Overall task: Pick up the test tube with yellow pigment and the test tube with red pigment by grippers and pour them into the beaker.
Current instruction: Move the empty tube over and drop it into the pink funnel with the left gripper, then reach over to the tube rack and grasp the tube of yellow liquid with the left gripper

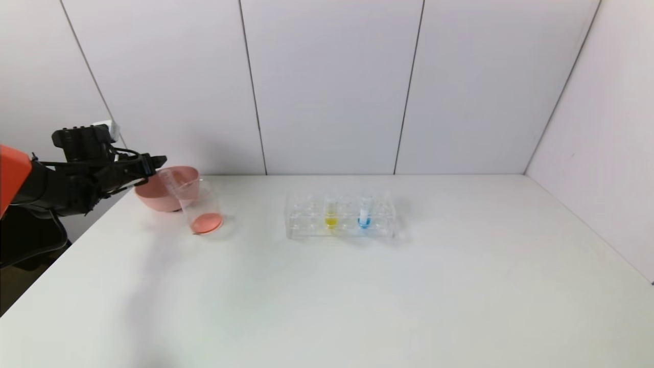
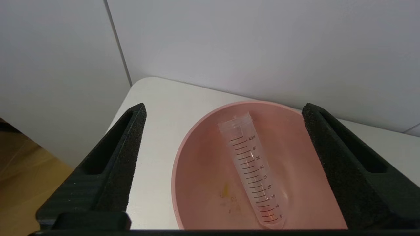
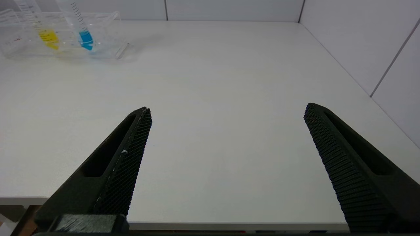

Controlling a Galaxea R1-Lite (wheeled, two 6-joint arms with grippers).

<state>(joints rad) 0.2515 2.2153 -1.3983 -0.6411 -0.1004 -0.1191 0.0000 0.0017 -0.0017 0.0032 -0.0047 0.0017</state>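
The test tube with yellow pigment (image 1: 331, 213) stands upright in the clear rack (image 1: 306, 220); it also shows in the right wrist view (image 3: 48, 34). A clear graduated tube (image 2: 252, 170), with only a red trace at its tip, lies tilted inside the pink bowl (image 2: 197, 183), free of any jaw; in the head view this tube (image 1: 170, 184) leans in the bowl. The beaker (image 1: 205, 207) holds red-orange liquid and stands just right of the bowl. My left gripper (image 1: 156, 162) is open and empty above the bowl (image 2: 223, 108). My right gripper (image 3: 226, 109) is open and empty over the table's near edge.
A tube with blue liquid (image 1: 364, 217) stands in the rack right of the yellow one, and shows in the right wrist view (image 3: 86, 36). A small yellow stain (image 2: 225, 190) marks the bowl's bottom. White walls close the table's back and right side.
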